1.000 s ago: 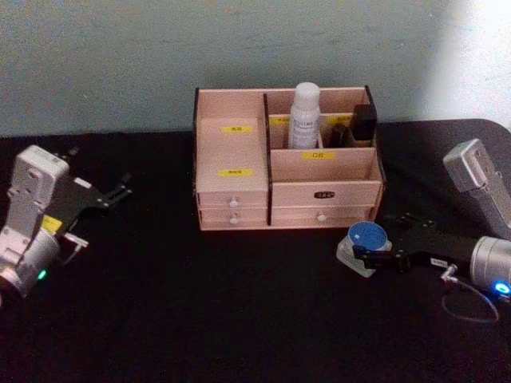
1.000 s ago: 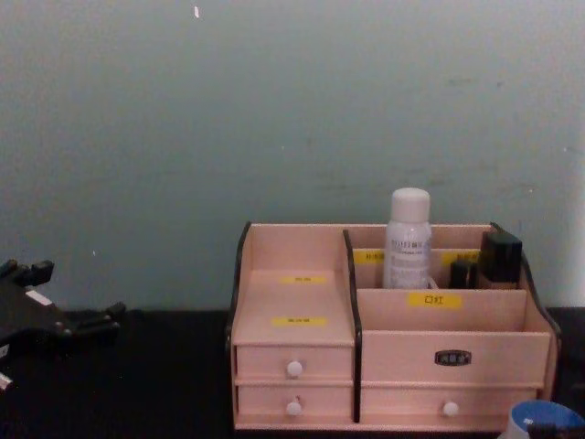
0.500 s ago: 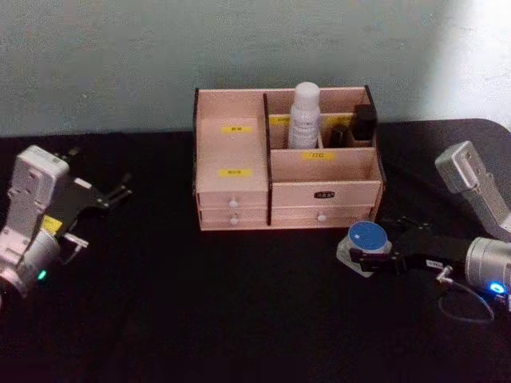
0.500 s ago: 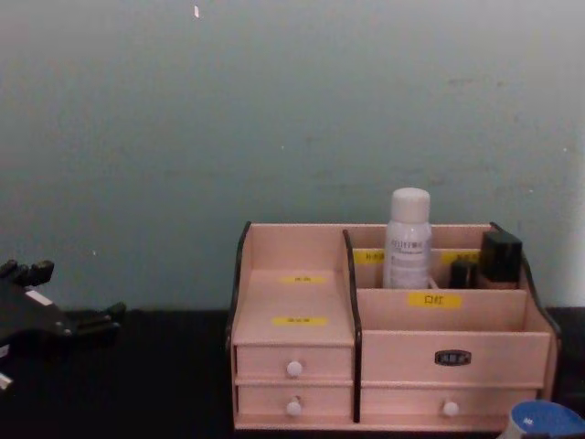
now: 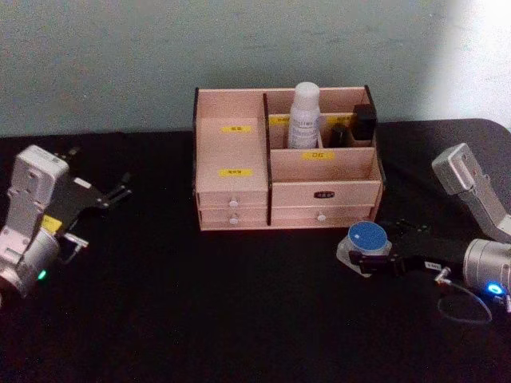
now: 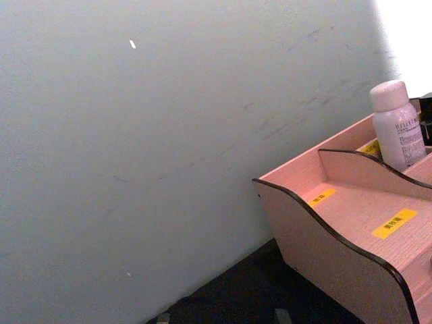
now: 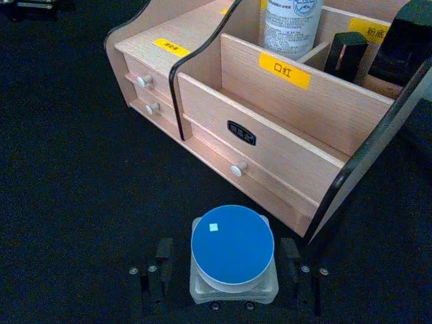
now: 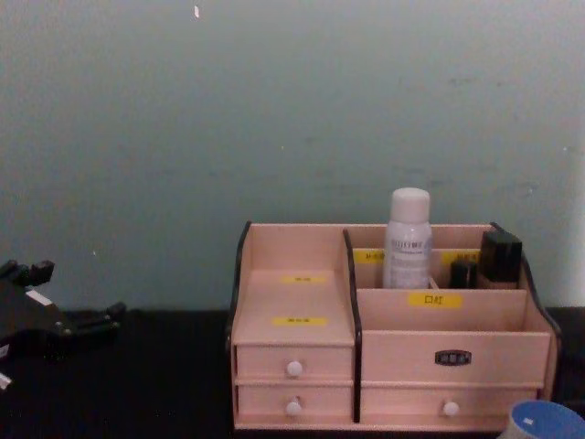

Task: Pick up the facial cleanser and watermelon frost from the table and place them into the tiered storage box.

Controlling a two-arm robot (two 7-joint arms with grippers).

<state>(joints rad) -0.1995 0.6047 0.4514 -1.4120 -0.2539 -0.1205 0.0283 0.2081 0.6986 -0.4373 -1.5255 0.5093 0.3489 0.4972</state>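
Tiered storage box (image 5: 239,152): light wood, matt, smooth, with faint grain in the right wrist view and black edge trim. Labels (image 7: 284,71): yellow, paper-like. Knobs (image 7: 237,169): white, slightly glossy. Facial cleanser (image 5: 304,118): white plastic, soft sheen. Watermelon frost (image 7: 233,246): thick clear glass, lid smooth matt blue. Table (image 5: 239,319): black, matt, looks like cloth. Wall (image 8: 274,110): painted, matt, scuffed. Right gripper (image 7: 227,264): matt black fingers (image 7: 164,260) with small screws.
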